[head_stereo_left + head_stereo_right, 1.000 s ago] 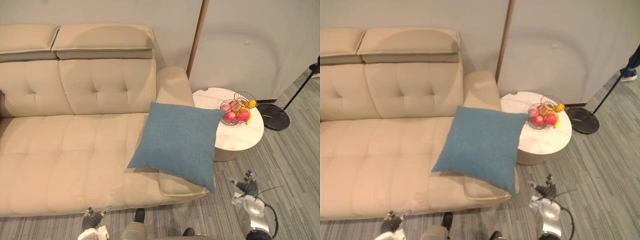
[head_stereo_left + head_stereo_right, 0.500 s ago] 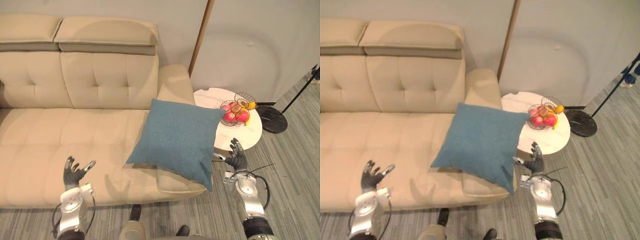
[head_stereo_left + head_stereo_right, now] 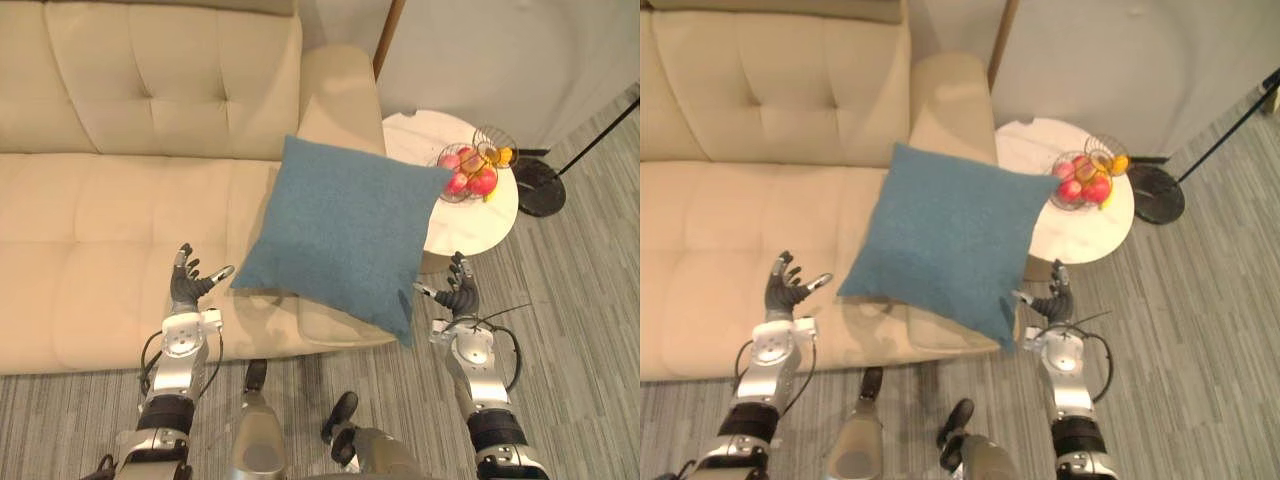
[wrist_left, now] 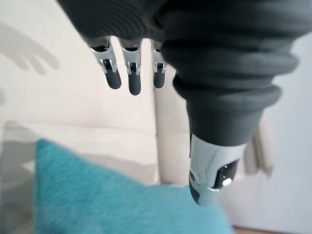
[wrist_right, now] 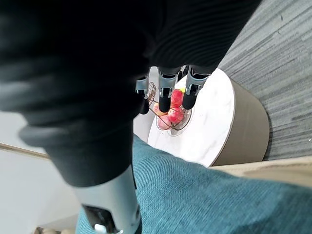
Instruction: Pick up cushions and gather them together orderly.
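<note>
The beige tufted sofa [image 3: 120,200] takes up most of what I see. The one cushion in sight, a blue square cushion [image 3: 345,235], sits at its right end. It is propped on a tilt against the armrest [image 3: 340,100], with its lowest corner hanging past the front edge of the seat and its upper right corner reaching over the bench.

I judge the cushion light, soft and easily squashed, with a woven cover that should not slip. A one-sided pinch would probably let it droop and swing. I would take it by two opposite edges, one hand on the left corner and one on the lower right edge, and squeeze inward.

The small round bench [image 3: 470,215] stands touching or just beside the sofa's right end, and a dark round stand base [image 3: 541,187] lies on the floor beyond it. On the bench is a wire fruit basket [image 3: 470,172] of red and yellow fruit, near the cushion's upper corner. A careless lift could brush it.

My left hand [image 3: 186,288] hovers over the seat just left of the cushion, fingers spread and holding nothing. My right hand [image 3: 460,297] is likewise spread and empty, over the floor by the cushion's lower right edge, in front of the bench.
</note>
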Motion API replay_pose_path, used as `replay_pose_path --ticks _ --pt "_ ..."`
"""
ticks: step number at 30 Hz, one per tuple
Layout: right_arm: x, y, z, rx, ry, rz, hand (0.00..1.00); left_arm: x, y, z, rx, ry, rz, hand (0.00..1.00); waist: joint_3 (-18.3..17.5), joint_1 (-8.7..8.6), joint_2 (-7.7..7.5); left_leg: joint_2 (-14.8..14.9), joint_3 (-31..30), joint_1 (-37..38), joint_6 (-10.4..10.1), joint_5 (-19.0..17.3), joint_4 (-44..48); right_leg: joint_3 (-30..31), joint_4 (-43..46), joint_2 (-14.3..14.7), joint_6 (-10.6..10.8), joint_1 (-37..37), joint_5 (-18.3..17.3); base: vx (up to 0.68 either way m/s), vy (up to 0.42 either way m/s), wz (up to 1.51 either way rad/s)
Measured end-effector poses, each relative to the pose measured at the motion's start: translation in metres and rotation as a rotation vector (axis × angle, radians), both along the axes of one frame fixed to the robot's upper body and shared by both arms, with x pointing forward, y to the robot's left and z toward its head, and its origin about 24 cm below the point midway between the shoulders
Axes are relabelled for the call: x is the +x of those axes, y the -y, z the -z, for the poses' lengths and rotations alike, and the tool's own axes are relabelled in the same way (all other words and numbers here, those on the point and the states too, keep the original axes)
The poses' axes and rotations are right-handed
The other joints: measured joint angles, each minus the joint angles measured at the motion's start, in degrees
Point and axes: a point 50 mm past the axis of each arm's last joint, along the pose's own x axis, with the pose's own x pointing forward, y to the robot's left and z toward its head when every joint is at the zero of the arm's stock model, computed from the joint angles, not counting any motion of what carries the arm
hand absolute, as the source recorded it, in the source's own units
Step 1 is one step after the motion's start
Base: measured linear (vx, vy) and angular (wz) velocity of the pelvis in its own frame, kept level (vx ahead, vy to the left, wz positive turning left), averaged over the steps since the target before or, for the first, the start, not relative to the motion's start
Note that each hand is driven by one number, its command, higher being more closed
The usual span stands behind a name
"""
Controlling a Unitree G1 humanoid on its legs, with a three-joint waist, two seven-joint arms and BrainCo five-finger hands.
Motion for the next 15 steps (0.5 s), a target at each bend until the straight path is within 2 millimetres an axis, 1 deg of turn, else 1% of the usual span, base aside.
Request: replay_pose_path --ticks 3,5,8,11,12,15 --pt "0.011 -0.009 -0.013 0.001 0.044 -0.02 0.0 0.018 0.004 -0.019 0.026 0.047 0.018 0.0 2.7 0.08 -0.27 0.1 0.1 -2.1 0.0 0.0 1.4 0.2 1.5 -0.2 -0.2 -2.2 -0.1 -0.05 -0.004 -0.06" --pt "0.022 -0.015 -0.027 0.004 0.089 -0.037 0.0 0.033 0.006 -0.038 0.061 0.085 0.037 0.0 4.7 0.24 -0.31 0.2 0.1 -4.0 0.0 0.0 2.2 0.4 2.8 -0.4 -0.2 -4.4 -0.1 -0.05 0.0 -0.06" --pt "0.031 -0.02 -0.041 0.02 0.136 -0.049 0.0 0.049 0.008 -0.061 0.099 0.132 0.056 0.0 6.7 0.46 -0.35 0.3 0.1 -6.0 0.0 0.0 3.3 0.7 4.3 -0.6 -0.4 -6.7 -0.3 -0.07 -0.003 -0.06" --pt "0.038 -0.027 -0.051 0.041 0.168 -0.058 0.0 0.061 0.014 -0.079 0.129 0.165 0.074 0.0 7.8 0.49 -0.54 0.5 0.2 -8.1 -0.1 0.1 4.0 1.1 5.5 -0.9 -0.6 -9.1 -0.4 -0.04 -0.004 -0.07" --pt "0.041 -0.028 -0.053 0.041 0.172 -0.061 0.0 0.063 0.017 -0.082 0.135 0.17 0.081 0.0 7.9 0.45 -0.53 0.5 0.2 -8.7 -0.2 0.2 4.0 1.1 5.9 -1.0 -0.7 -10.0 -0.4 -0.03 -0.004 -0.05" --pt "0.048 -0.036 -0.06 0.067 0.189 -0.062 0.0 0.073 0.028 -0.095 0.151 0.194 0.112 0.0 8.5 -0.11 -0.52 0.6 0.2 -10.9 -0.3 0.8 4.0 1.2 6.6 -1.0 -1.0 -12.4 -0.4 -0.01 -0.009 -0.02"
